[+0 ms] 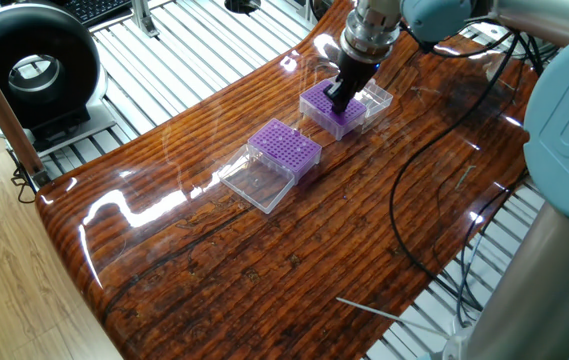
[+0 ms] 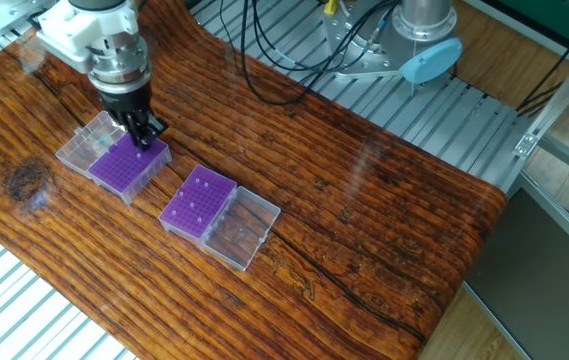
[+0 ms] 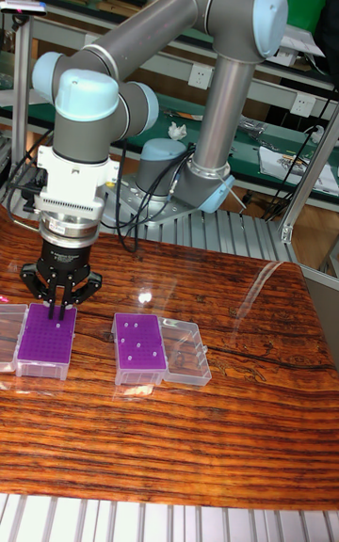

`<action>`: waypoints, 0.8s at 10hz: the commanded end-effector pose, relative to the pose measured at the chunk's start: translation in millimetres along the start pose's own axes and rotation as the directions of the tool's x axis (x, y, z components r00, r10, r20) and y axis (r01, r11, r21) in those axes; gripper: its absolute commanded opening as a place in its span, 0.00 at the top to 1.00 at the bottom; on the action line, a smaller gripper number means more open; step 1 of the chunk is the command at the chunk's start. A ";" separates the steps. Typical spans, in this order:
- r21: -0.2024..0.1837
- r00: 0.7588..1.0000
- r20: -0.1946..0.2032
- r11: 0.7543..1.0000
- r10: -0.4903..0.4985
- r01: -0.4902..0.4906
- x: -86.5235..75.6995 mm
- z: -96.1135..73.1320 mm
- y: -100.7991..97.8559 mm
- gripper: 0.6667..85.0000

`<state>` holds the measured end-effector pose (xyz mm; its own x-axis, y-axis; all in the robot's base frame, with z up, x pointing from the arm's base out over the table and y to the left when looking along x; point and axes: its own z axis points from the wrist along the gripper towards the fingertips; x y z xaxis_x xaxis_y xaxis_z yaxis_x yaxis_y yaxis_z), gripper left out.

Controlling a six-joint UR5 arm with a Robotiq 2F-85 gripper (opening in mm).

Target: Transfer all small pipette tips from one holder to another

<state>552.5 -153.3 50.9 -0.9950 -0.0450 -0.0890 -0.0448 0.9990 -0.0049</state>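
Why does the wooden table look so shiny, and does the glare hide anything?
In one fixed view, white streaks of lamp glare cross the glossy table, and the clear lid half vanishes. The other fixed view shows little glare; white dots on the nearer purple rack stay visible. The tall fixed view has a few bright spots and a long pale streak.

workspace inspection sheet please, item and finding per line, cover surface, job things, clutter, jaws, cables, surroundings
surface: glossy striped wooden tabletop, glare patches.
job's things: two purple grid racks, each with a clear hinged lid open beside it; rack under the arm, second rack with a few pale small pipette tips standing in it.
clutter: thin white stick near the table edge.
grippers: black two-finger gripper down at the first rack's top; jaws nearly together, grasp cannot be told.
cables: black cable looping over the tabletop.
surroundings: black round fan, slatted metal bench, green backdrop.
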 end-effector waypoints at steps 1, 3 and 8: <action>0.005 0.999 -0.016 1.000 0.028 -0.028 9.4 -12.2 -0.4 0.77; 0.009 0.999 -0.025 0.999 0.040 -0.040 14.9 -17.6 1.2 0.77; 0.018 0.992 -0.046 0.993 0.115 -0.114 12.8 -30.4 39.2 0.80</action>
<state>535.5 -136.2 72.0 -0.9984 0.0267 -0.0493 0.0278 0.9994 -0.0221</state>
